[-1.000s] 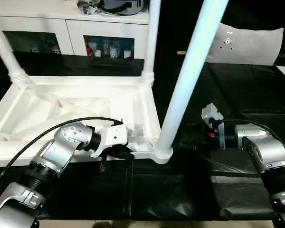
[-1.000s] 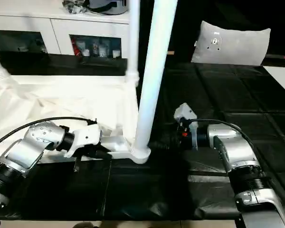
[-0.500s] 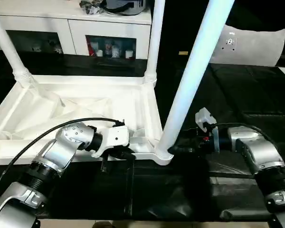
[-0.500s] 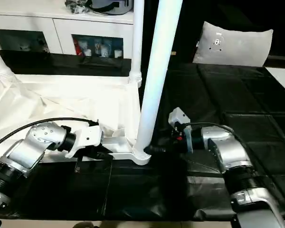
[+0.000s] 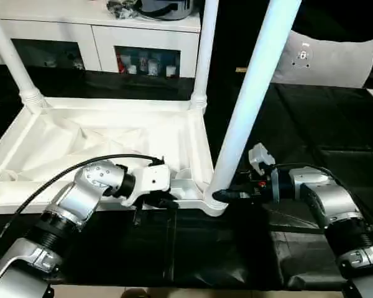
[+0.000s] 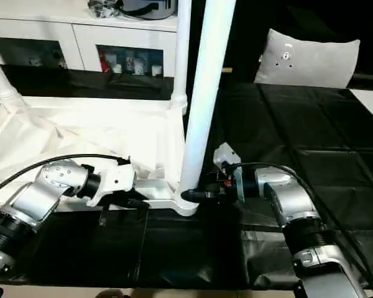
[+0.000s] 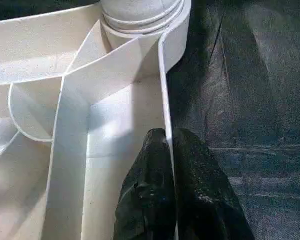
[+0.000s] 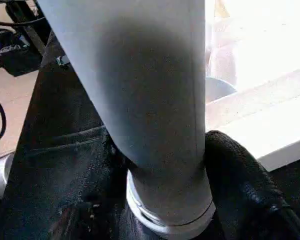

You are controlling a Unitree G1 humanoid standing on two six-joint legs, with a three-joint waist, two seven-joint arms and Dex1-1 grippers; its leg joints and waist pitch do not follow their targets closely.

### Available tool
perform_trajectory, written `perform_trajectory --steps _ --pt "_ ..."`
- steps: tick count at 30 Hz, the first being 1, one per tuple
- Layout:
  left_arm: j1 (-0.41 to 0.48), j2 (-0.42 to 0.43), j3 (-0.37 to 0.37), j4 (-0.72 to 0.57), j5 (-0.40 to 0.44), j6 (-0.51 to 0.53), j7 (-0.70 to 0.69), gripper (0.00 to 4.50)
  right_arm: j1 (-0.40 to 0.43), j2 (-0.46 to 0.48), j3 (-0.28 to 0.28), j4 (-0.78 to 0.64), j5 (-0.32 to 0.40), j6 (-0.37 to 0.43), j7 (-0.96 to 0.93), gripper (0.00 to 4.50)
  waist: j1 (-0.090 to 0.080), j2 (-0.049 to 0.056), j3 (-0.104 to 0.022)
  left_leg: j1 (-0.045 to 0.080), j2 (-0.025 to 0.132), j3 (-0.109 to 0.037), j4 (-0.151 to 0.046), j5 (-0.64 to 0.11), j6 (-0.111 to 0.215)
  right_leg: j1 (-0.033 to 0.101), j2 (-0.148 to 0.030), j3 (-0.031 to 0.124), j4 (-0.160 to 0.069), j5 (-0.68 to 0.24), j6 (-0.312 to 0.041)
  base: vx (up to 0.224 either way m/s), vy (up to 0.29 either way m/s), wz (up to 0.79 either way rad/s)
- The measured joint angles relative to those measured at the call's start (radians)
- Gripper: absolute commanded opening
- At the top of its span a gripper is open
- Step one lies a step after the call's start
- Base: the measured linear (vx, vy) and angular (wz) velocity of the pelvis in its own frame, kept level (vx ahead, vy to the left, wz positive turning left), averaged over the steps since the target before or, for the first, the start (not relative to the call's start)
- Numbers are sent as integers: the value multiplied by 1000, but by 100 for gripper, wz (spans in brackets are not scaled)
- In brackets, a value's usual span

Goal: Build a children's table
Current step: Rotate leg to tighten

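The left gripper [image 7: 171, 200] pinched the thin ribbed rim of the upturned white plastic table [image 5: 112, 143]. The right gripper [image 8: 165, 200], fingers nearly closed, gripped the smooth tapered round leg [image 5: 252, 99] at its corner socket [image 5: 212, 202].

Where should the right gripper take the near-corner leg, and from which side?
Low on the leg, just above its socket, coming in level from the robot's right as the right gripper does. The shaft is round and widest there, and the left gripper pinches the table's rim.
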Motion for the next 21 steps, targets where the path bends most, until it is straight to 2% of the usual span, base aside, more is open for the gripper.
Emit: perform_trajectory --steps 3,6,8,10,13,15,16,17,20,21 --pt "14 -19 19 -18 -12 66 22 0 33 18 -17 -44 13 34 -42 202 1 0 0 0 0 0 0 0 0 1 0 0 1 0 0 0 0 0" --pt "18 -28 33 -28 -11 132 49 0 36 40 -29 -50 10 57 -101 200 -6 1 0 1 0 0 0 1 -1 3 0 0 1 0 0 0 0 0" --pt "19 -42 46 -28 -6 171 85 0 36 64 -43 -50 6 69 -161 200 -19 1 0 2 0 0 0 1 -1 4 0 0 0 0 0 0 0 0" --pt "21 -90 73 -29 8 251 169 0 24 122 -78 -25 -14 80 -296 199 -35 1 0 2 0 0 2 1 -2 5 0 1 0 0 0 0 0 0" --pt "6 -207 112 -14 48 356 352 0 -38 221 -139 42 -55 95 -567 198 -70 1 0 1 -1 0 6 1 -2 4 -1 0 -3 0 0 0 0 0" --pt "-8 -266 116 -3 52 392 441 0 -66 253 -161 71 -70 97 -687 198 -84 1 0 1 -1 0 6 1 -1 4 -1 1 -3 0 0 0 0 0" --pt "-11 -280 115 -2 56 403 464 0 -76 265 -165 81 -72 96 -721 198 -86 2 -1 1 -1 0 6 1 -1 4 -1 1 -3 0 0 0 0 0" --pt "-16 -290 117 6 60 406 487 0 -84 276 -171 93 -72 92 -749 252 -87 3 -1 1 -1 0 4 1 -1 4 -1 1 -2 0 0 0 0 0" --pt "-38 -308 119 34 68 401 520 0 -92 292 -179 117 -73 50 -784 268 -78 3 -1 0 -1 0 0 1 -1 2 0 -1 -1 1 0 0 0 0" --pt "-39 -307 117 34 70 397 521 0 -92 293 -179 117 -73 46 -784 288 -76 3 -1 0 -1 0 -1 1 -1 1 0 -1 -1 1 0 0 0 0"
